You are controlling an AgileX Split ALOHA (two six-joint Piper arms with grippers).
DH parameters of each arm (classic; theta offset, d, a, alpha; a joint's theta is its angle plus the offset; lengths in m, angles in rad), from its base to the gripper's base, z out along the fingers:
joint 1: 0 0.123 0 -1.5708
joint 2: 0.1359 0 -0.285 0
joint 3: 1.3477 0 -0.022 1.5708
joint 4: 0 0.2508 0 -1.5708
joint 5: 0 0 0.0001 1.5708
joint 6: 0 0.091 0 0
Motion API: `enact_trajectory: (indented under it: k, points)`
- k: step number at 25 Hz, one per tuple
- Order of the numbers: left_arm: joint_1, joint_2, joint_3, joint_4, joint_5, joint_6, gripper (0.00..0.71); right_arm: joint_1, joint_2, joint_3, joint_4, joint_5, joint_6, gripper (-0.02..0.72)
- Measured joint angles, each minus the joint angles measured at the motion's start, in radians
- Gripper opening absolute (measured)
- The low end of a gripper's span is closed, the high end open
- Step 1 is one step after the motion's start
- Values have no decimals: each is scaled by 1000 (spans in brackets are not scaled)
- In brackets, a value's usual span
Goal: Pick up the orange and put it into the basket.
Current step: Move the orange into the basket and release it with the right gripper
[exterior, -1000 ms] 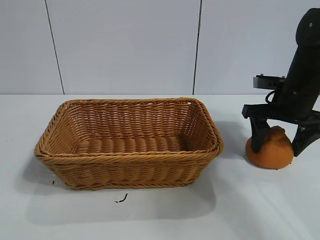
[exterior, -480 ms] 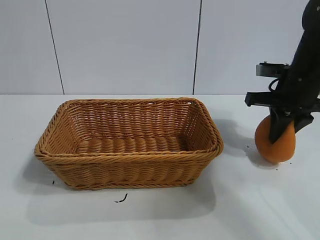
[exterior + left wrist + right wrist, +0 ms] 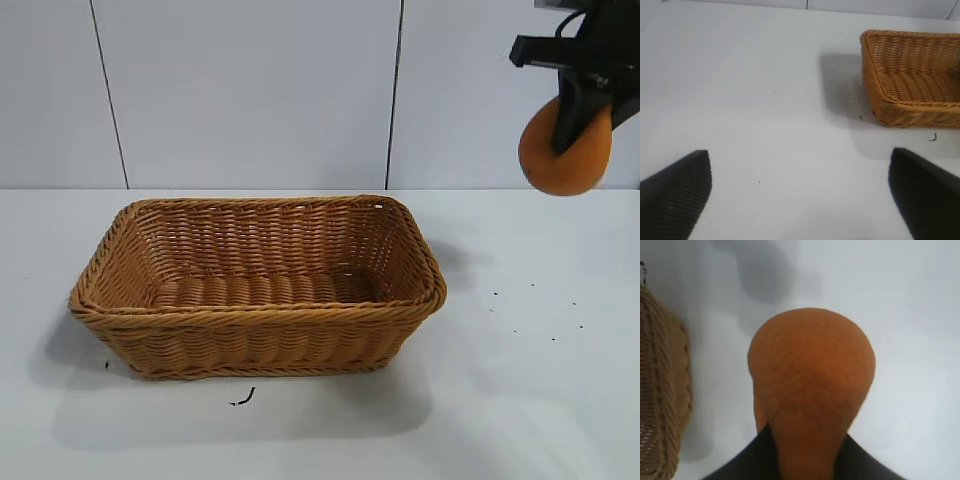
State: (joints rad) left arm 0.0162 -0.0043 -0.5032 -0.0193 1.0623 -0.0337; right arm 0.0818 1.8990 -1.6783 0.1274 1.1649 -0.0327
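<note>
right gripper matte black with flat bracket and looped cable; left gripper fingers black, ribbed

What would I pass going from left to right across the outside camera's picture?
The basket on the table → the orange held up in the air by the right gripper.

Orange: matte, round-bottomed, tapering upward, hanging in the air at upper right, well clear of the table, higher than the basket rim and off to its right side. Wicker basket: tan-brown, rectangular, sloping sides, braided rim, upright on the white table, nothing inside.
</note>
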Motion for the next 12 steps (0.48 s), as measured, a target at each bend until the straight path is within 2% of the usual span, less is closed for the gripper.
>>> enact_trajectory:
  k: [7,12]
  points:
    - [0,0,0,0,0,0,692,165,0,-27,2,-13,2,104]
    - [0,0,0,0,0,0,692,306,1,-27,5,-82,33,104]
